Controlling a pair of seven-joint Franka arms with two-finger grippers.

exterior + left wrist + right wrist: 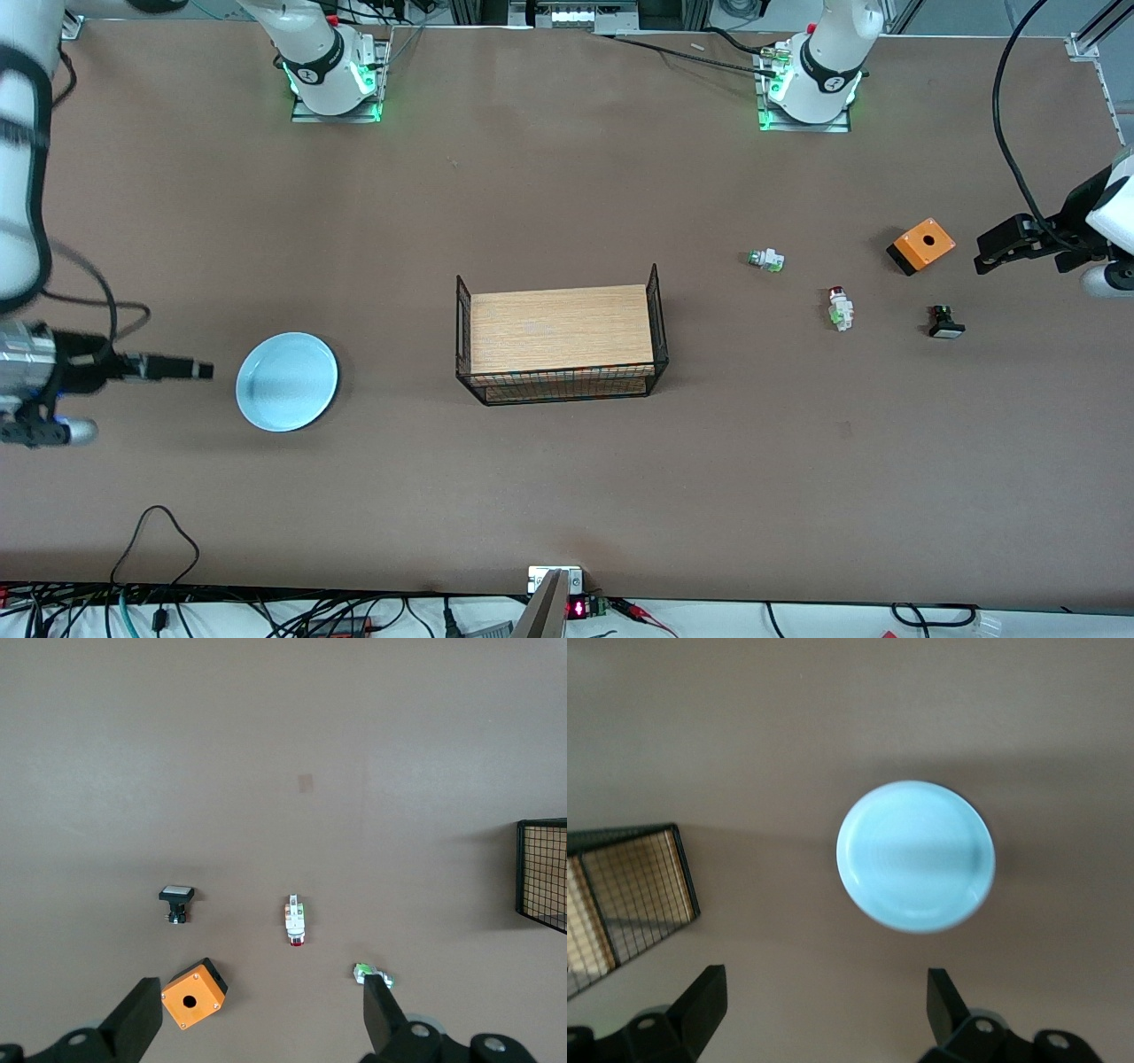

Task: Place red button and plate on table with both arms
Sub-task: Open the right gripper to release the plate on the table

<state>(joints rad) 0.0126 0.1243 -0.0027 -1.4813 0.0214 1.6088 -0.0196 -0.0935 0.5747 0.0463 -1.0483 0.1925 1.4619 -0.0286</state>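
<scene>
The light-blue plate (287, 381) lies flat on the brown table (567, 478) toward the right arm's end; the right wrist view shows the plate (915, 855) whole, with nothing on it. My right gripper (205, 369) hovers beside it, open and holding nothing (826, 985). The red button (839, 309) lies on its side on the table toward the left arm's end, and in the left wrist view the button (295, 920) rests apart from the fingers. My left gripper (986, 253) hangs open and holding nothing over the table's end, beside an orange box (261, 997).
A wood-topped black wire rack (561, 332) stands mid-table. Near the button are a white-green part (766, 260), an orange box with a hole (921, 245) and a black part with a white cap (945, 322). Cables run along the table edge nearest the front camera.
</scene>
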